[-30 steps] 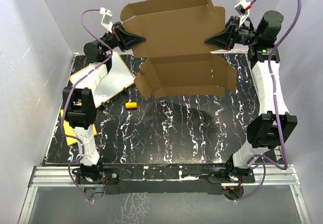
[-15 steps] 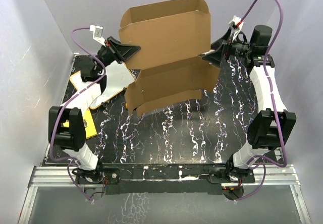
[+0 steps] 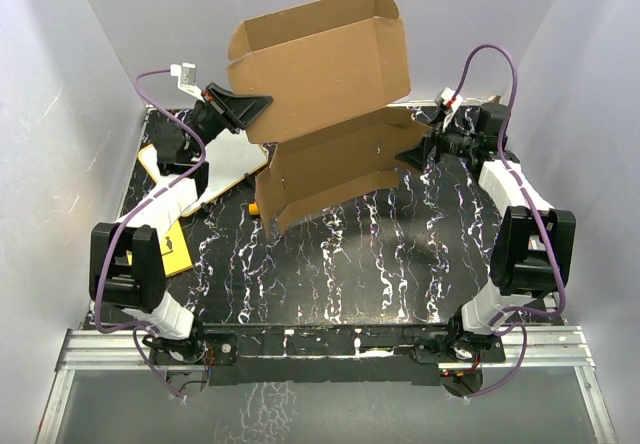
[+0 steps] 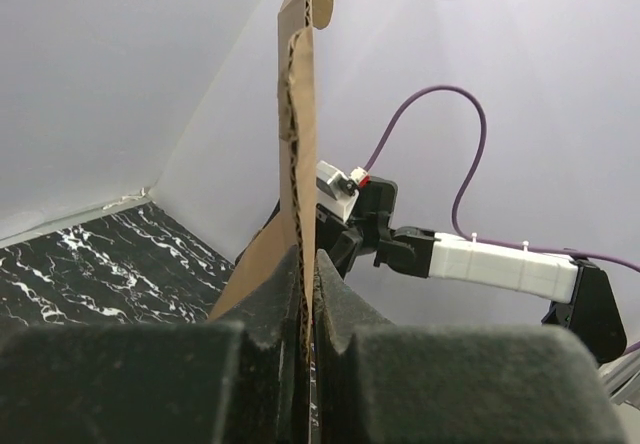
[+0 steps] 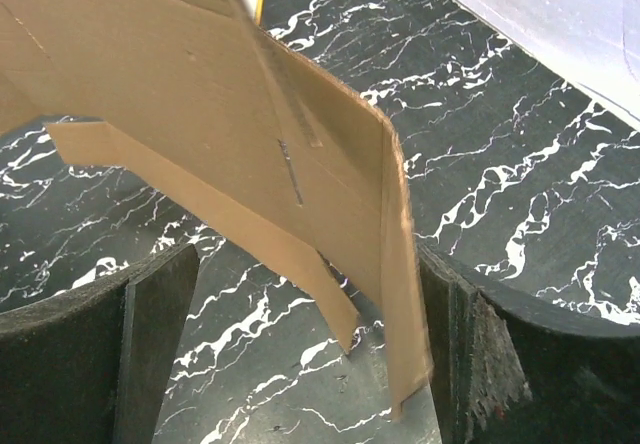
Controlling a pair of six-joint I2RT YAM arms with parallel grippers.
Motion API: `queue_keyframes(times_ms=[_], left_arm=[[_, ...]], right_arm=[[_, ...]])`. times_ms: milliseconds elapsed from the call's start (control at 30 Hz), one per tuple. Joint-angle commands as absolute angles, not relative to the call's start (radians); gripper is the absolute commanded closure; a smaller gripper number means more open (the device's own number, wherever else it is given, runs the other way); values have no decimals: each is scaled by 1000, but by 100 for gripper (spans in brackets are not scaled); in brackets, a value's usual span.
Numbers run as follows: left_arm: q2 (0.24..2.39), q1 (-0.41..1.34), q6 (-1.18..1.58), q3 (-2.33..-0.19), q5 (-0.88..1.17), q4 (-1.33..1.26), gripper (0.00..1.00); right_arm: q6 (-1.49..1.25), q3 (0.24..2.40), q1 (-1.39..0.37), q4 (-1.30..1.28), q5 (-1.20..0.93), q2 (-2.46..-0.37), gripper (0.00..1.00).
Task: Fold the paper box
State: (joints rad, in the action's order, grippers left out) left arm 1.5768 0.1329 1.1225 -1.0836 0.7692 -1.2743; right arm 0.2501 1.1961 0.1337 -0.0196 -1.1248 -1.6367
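The paper box [image 3: 320, 74] is a brown cardboard sheet hanging tilted above the back of the table, its upper panel raised and its lower panel [image 3: 330, 169] drooping toward the tabletop. My left gripper [image 3: 262, 104] is shut on the box's left edge; in the left wrist view the jaws [image 4: 308, 269] pinch the corrugated edge [image 4: 298, 144]. My right gripper [image 3: 408, 154] stands open at the lower panel's right edge. In the right wrist view its fingers [image 5: 150, 344] are wide apart, and a cardboard flap [image 5: 395, 264] hangs loose between them, close to the right finger.
A white board with an orange rim [image 3: 225, 154] lies at the back left of the black marbled table [image 3: 350, 264]. A flat orange-yellow sheet [image 3: 178, 252] lies under the left arm. A small yellow piece [image 3: 257, 207] peeks out by the box's lower left corner.
My right gripper opened, let go of the box and dropped lower. The left arm swung the box leftward, and it now hangs tilted from the left grip alone.
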Motion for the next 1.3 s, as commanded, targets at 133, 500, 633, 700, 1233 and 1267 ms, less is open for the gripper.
queue_keyframes(times_ms=[133,500,633,700,1233,1267], left_arm=[[1456,130,1095,-1027,706,-1273,100],[1344,108,910,-961,758,-1026,85],[1364,92,969,-946,807,-1094,75],[1391,88,989,-938,823,-1124,75],[1460,86,986,-850,775,-1115,100],[1459,90,967,-841,772,-1115,100]], right_arm=[[217,1139,141,252,-1050,-1586,72],[607,1449,160,-569,-1027,-1544,92],[679,1463,161,-683,-1006,-1541,92],[695,1467,163,-712,-988,-1545,92],[793,1621,193,-953,-959,-1624,66],[793,1625,197,-953,-974,-1628,58]])
